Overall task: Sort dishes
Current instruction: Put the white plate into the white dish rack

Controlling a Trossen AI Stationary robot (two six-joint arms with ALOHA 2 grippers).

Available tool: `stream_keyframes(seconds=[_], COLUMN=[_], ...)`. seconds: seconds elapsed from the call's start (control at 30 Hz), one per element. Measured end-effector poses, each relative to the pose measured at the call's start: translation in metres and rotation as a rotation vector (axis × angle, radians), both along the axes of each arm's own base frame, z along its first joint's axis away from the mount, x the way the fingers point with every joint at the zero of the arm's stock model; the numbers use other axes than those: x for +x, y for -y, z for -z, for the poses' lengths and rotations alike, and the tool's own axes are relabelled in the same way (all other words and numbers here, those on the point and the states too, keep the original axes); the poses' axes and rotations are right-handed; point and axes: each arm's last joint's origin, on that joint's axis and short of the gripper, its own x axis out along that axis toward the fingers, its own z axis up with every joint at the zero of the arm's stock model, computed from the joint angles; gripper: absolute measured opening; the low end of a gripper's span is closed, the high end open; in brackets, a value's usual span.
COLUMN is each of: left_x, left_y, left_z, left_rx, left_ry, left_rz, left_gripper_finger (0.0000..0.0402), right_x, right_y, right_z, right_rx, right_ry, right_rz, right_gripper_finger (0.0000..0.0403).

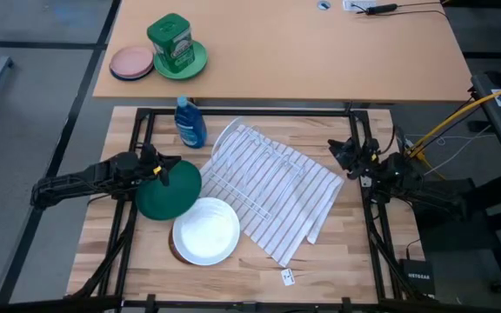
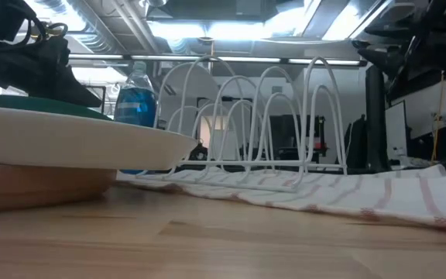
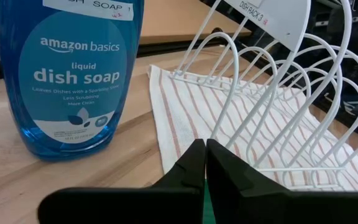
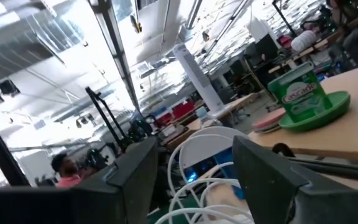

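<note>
My left gripper [image 1: 157,169]: pinched shut on the dark green plate [image 1: 170,192] rim, beside the dish rack [image 1: 255,174]. White plate [image 1: 205,230]: stacked over a mostly hidden tan plate [image 2: 37,188]. My right gripper [image 1: 348,158]: fingers apart, empty, at the table's right edge.

a light butcher-block wood table [image 1: 337,252] w/ a black frame round its edges. lying on it: a white striped dish towel [image 1: 298,204] spread at an angle across the middle, a blue dish soap bottle [image 1: 190,122] standing nr the back edge, just left of the towel, a stack of plates front-left w/ a tan-brown plate [image 2: 29,190] at the bottom touching the wood, & a small white tag [image 1: 288,277] nr the front edge.
</note>
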Motion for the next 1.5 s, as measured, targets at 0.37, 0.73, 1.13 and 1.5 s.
stream_keyframes(seconds=[0.37,0.73,1.13,1.5], left_x=[0.000,0.000,0.000,0.000], left_y=[0.000,0.000,0.000,0.000], left_z=[0.000,0.000,0.000,0.000], left_rx=[0.000,0.023,0.055,-0.021], left_ry=[0.000,-0.015,-0.034,0.014], left_rz=[0.000,0.008,0.018,-0.007], left_gripper_finger=[0.0005,0.0005,0.0005,0.0005], right_x=[-0.002,0.030,0.137,0.230], right_y=[-0.001,0.003,0.005,-0.022], right_z=[-0.019,-0.045,-0.089,-0.130], right_rx=[-0.075,-0.145,-0.359,-0.220], right_ry=[0.084,-0.003,-0.220,-0.563], right_rz=[0.002,-0.204,-0.629,-0.676], right_gripper_finger=[0.0211,0.0211,0.0211,0.0211])
